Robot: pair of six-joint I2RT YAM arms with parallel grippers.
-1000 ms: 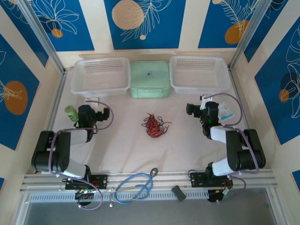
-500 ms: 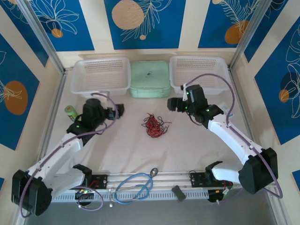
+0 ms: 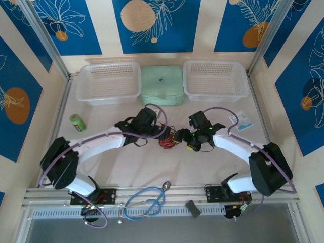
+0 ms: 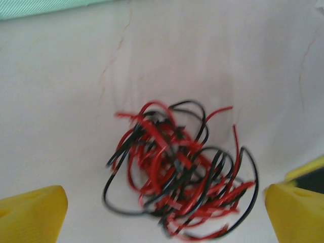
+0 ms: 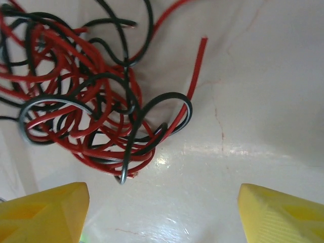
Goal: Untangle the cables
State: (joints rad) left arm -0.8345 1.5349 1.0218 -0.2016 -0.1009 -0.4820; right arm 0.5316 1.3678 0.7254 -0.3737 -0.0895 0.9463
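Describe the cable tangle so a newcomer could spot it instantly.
Find the mint-green box between two clear baskets at the back. In front of it, centrally, lies the cable tangle: hair-thin red and black wires, far thinner than the light-blue cable at the near rail.

I see my right tool (image 5: pixel 162 215) spread wide and empty, just beside the tangled cables (image 5: pixel 86 101) on the surface (image 5: pixel 268 101).

You have white links and black joints on left arm (image 3: pixel 101 141) and right arm (image 3: pixel 231 144), purple cables (image 3: pixel 221 108) alongside each; fingertips (image 4: pixel 30 215) yellow, wedge-shaped.
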